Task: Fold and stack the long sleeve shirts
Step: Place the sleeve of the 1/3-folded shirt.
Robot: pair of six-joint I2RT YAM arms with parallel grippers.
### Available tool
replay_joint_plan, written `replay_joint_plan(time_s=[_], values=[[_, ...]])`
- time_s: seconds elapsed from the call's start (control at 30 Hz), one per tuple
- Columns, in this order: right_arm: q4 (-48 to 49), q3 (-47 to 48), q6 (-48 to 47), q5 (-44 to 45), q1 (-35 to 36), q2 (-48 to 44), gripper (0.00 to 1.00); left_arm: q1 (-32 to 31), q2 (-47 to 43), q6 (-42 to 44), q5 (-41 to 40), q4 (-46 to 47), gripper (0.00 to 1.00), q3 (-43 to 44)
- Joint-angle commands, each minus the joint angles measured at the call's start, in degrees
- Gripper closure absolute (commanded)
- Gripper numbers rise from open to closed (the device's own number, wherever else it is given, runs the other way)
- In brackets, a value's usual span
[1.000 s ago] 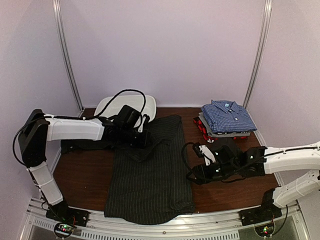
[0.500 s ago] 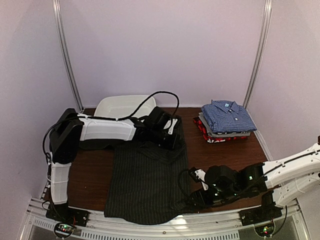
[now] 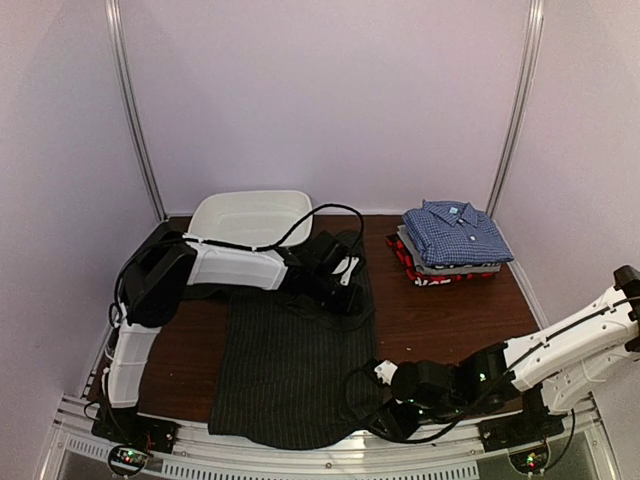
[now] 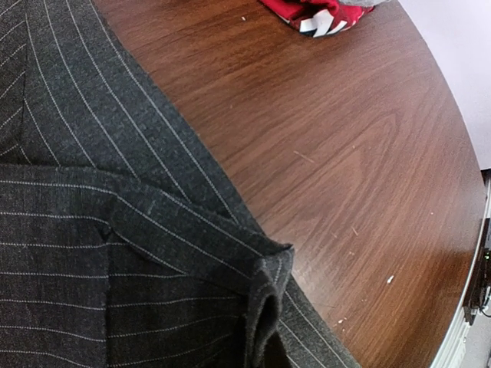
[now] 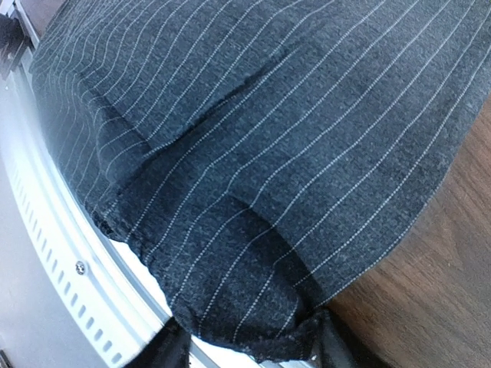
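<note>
The black pinstriped shirt [image 3: 290, 365] lies spread on the table's middle, its hem at the near edge. My left gripper [image 3: 350, 297] is at the shirt's upper right edge. In the left wrist view it is shut on a pinched fold of the shirt [image 4: 265, 322], and the fingers are hidden by cloth. My right gripper [image 3: 385, 420] is low at the shirt's near right hem corner. In the right wrist view its dark fingers [image 5: 330, 349] stand apart on either side of the hem corner [image 5: 245, 307]. A folded stack with the blue checked shirt [image 3: 455, 232] on top sits at the back right.
The white tub [image 3: 250, 215] stands at the back left. Grey and red-black shirts [image 3: 420, 275] lie under the blue one; the red-black one shows in the left wrist view [image 4: 318, 15]. Bare wooden table [image 3: 440, 315] lies right of the shirt. A metal rail [image 5: 46, 253] runs along the near edge.
My left gripper has moved right across the shirt, carrying a fold to the right edge. My right gripper has moved down and left to the near hem corner.
</note>
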Motion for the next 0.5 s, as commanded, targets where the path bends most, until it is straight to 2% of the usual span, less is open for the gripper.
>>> replay_joint_plan(time_s=[0.0, 0.1, 0.2, 0.37, 0.47], values=[[0.5, 3.9, -1.8, 4.0, 1.3, 1.4, 0.59, 0.2, 2.9, 1.4, -1.0, -2.7, 1.0, 1.8], [-1.0, 6.0, -0.6, 4.2, 1.3, 1.0, 0.86, 0.3, 4.3, 1.4, -1.5, -3.7, 1.0, 2.3], [-3.9, 8.6, 1.8, 2.1, 1.3, -0.4, 1.0, 0.4, 5.4, 1.6, -2.1, -4.8, 1.0, 2.8], [-7.9, 11.3, 5.2, -4.2, 1.3, -3.4, 1.0, 0.4, 7.5, 2.3, -2.7, -6.6, 1.0, 4.4], [-9.6, 11.4, 7.3, -7.4, 1.3, -5.0, 0.94, 0.5, 8.0, 2.4, -2.9, -6.9, 1.0, 4.7]])
